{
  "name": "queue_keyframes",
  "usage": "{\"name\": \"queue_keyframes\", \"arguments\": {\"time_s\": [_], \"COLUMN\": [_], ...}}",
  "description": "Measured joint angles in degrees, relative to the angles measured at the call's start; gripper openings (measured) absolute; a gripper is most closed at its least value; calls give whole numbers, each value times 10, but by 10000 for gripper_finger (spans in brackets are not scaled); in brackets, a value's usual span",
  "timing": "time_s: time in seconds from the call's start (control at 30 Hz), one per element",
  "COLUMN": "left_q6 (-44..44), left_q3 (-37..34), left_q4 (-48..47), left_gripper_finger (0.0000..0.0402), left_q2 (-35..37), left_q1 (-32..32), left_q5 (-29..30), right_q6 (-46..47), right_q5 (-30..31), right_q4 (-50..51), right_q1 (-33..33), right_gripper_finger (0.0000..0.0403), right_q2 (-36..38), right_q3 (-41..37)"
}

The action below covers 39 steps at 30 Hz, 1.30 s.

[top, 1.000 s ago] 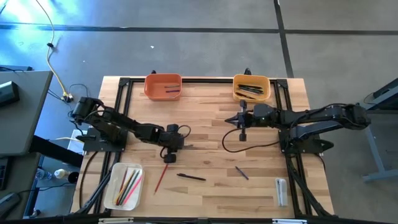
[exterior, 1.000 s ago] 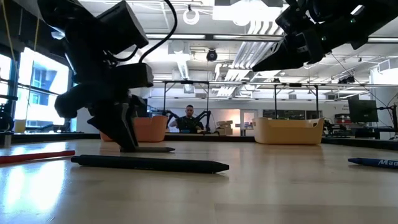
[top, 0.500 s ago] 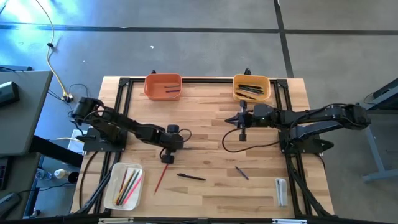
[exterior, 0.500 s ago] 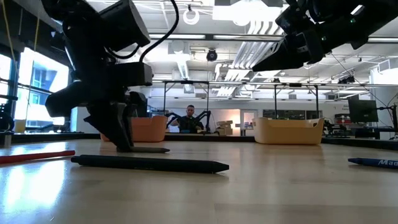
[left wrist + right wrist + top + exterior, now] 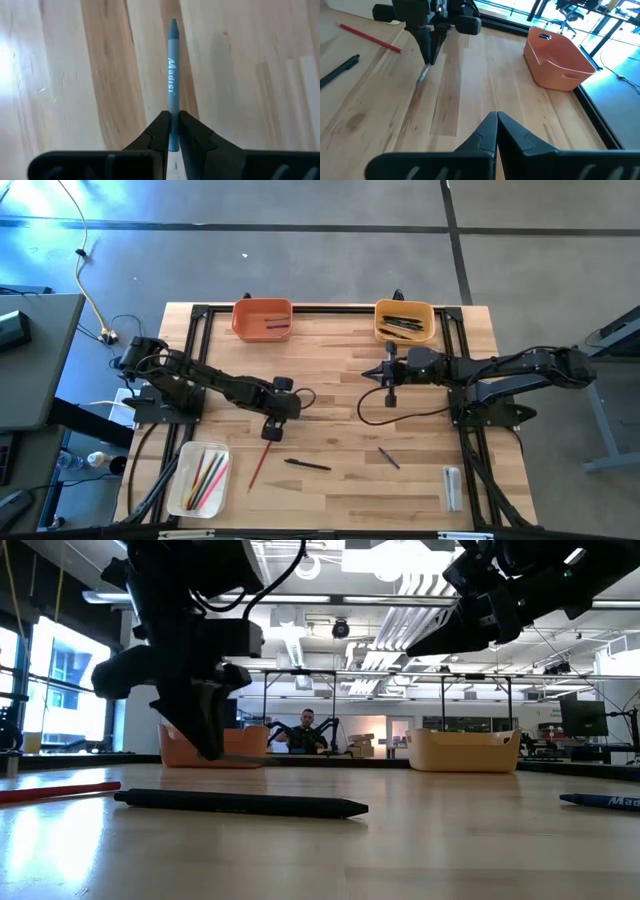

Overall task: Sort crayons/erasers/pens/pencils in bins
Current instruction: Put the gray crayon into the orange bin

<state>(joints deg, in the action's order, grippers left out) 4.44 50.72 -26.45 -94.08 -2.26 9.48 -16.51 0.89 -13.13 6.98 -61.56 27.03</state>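
Surface: a light wooden plank table with a black metal frame on its edges.
Left gripper: at centre-left of the high view, its fingers pinched on a grey-blue wax crayon, raised a little off the wood.
Right gripper: at centre-right of the high view, fingers closed together, holding nothing.
Bins: orange plastic tray and yellow-orange plastic tray at the top edge; white plastic tray with coloured pencils at lower left.
Loose items: thin red pencil and black pen in the lower middle.
Room: the low view shows an open hall with ceiling lights and a seated person behind the table.
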Motion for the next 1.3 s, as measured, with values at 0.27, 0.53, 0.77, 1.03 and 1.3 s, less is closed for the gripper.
{"name": "queue_keyframes", "arguments": {"time_s": [0.27,0.53,0.77,1.03,1.3], "left_q6": [3,-8,-23,-23,14], "left_q3": [2,3,4,4,4], "left_q4": [-1,-3,-19,-38,-60], "left_gripper_finger": [23,23,23,23,23], "left_q2": [0,5,30,88,105], "left_q1": [12,42,89,177,316], "left_q5": [34,92,152,209,229], "right_q6": [2,11,11,11,11], "right_q5": [0,0,0,0,0], "right_q4": [0,0,1,3,4], "right_q1": [0,0,0,0,0], "right_gripper_finger": [0,0,0,0,0], "right_q2": [0,0,0,0,0], "right_q3": [0,0,0,0,0]}}
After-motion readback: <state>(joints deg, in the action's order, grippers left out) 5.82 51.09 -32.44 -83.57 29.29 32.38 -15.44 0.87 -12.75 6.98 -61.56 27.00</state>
